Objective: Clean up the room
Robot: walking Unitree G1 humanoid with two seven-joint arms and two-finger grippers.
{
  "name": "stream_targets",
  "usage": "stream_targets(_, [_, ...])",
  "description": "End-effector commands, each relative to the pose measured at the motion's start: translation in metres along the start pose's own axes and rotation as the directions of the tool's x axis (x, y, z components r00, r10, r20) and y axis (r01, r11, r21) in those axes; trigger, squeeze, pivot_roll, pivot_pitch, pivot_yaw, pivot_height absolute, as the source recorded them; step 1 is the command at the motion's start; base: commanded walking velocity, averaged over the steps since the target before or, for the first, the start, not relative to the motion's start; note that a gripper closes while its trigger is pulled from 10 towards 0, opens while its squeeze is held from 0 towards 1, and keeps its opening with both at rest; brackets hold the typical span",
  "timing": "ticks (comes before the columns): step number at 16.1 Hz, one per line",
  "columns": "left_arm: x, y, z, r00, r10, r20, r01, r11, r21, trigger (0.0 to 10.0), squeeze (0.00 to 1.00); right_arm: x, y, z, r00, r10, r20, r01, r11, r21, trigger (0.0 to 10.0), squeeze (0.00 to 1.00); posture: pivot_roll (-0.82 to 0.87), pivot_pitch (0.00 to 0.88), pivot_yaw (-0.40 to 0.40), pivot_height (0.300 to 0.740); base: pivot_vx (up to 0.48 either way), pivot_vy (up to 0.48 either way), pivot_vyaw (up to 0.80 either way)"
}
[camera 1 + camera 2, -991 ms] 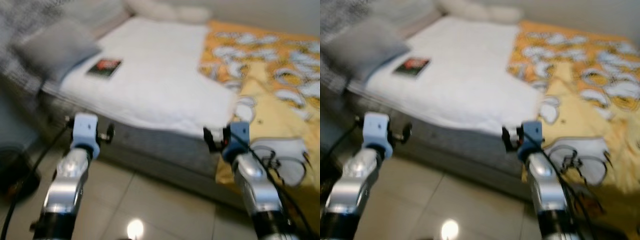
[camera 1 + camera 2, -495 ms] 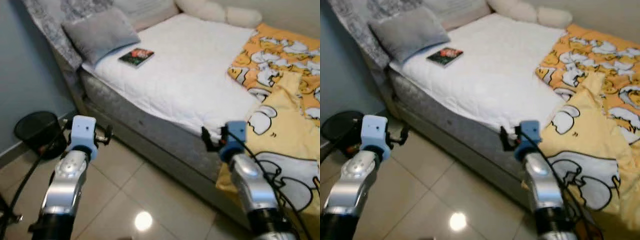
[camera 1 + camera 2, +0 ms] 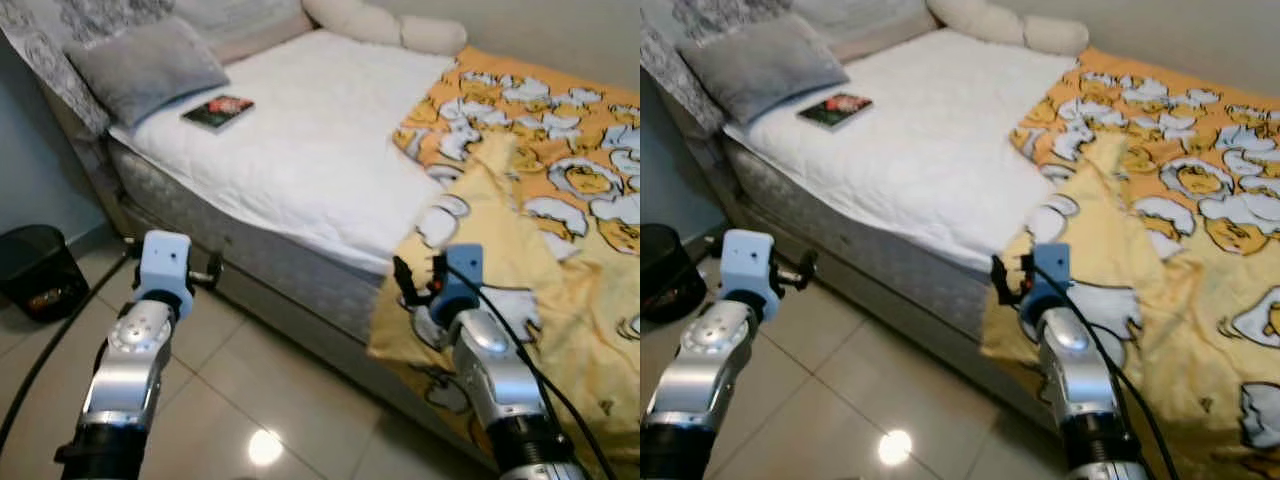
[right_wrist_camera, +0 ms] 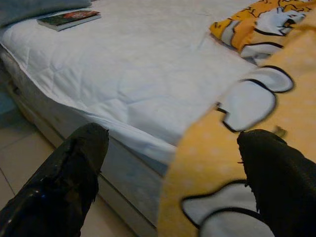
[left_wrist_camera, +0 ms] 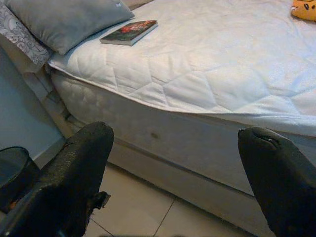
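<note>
A bed with a white quilted mattress [image 3: 310, 150] stands in front of me. A dark book [image 3: 218, 110] lies on it near a grey pillow [image 3: 145, 65]. A yellow and orange blanket [image 3: 540, 200] with cartoon prints covers the bed's right part and hangs over its edge toward the floor. My left gripper [image 3: 210, 270] is open and empty above the tiled floor, short of the bed's side. My right gripper [image 3: 415, 275] is open and empty, close to the hanging blanket edge [image 4: 276, 108]. The book [image 5: 129, 32] lies well beyond both grippers.
A black bin [image 3: 35, 270] stands on the floor at the left by the blue-grey wall. A cream bolster [image 3: 385, 22] lies at the far side of the bed. A black cable [image 3: 50, 350] trails beside my left arm. Tiled floor [image 3: 270, 400] runs along the bed.
The whole view has steadied from blur and then shifted along the bed, bringing more of the blanket into sight. Both arms keep the same raised pose with fingers open.
</note>
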State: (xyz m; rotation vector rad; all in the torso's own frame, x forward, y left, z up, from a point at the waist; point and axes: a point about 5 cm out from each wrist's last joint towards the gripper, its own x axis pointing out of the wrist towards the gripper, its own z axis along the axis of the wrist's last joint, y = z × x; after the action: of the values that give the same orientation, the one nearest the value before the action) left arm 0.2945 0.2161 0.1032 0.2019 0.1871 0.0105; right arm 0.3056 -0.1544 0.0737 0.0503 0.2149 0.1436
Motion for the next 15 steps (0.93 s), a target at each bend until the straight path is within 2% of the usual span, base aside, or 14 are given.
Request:
stream_targets(1, [0.001, -0.007, 0.002, 1.0, -0.021, 0.007, 0.021, 1.0, 0.003, 10.0, 0.9, -0.001, -0.009, 0.001, 1.0, -0.022, 0.008, 0.022, 1.0, -0.002, 10.0, 0.0, 0.07, 0.0, 0.007, 0.74, 0.0, -0.382, 0.0])
stream_targets(6, [0.001, -0.009, 0.001, 1.0, -0.03, 0.005, 0.03, 1.0, 0.004, 10.0, 0.9, -0.001, -0.006, -0.002, 1.0, -0.007, -0.005, 0.007, 1.0, 0.001, 10.0, 0.0, 0.07, 0.0, 0.009, 0.74, 0.0, -0.381, 0.0])
stream_targets(10, [0.001, -0.014, 0.003, 0.998, -0.06, 0.008, 0.06, 0.998, -0.024, 10.0, 0.83, -0.002, -0.006, -0.002, 1.0, 0.0, -0.004, 0.0, 1.0, 0.015, 10.0, 0.0, 0.07, 0.0, 0.007, 0.74, 0.0, 0.0, 0.0])
stream_targets(15, [-0.007, -0.025, 0.001, 0.992, -0.126, 0.031, 0.127, 0.991, -0.032, 10.0, 0.84, -0.007, -0.003, -0.006, 1.0, 0.007, -0.014, -0.006, 1.0, 0.025, 10.0, 0.0, 0.07, 0.0, -0.001, 0.74, 0.058, 0.0, 0.0])
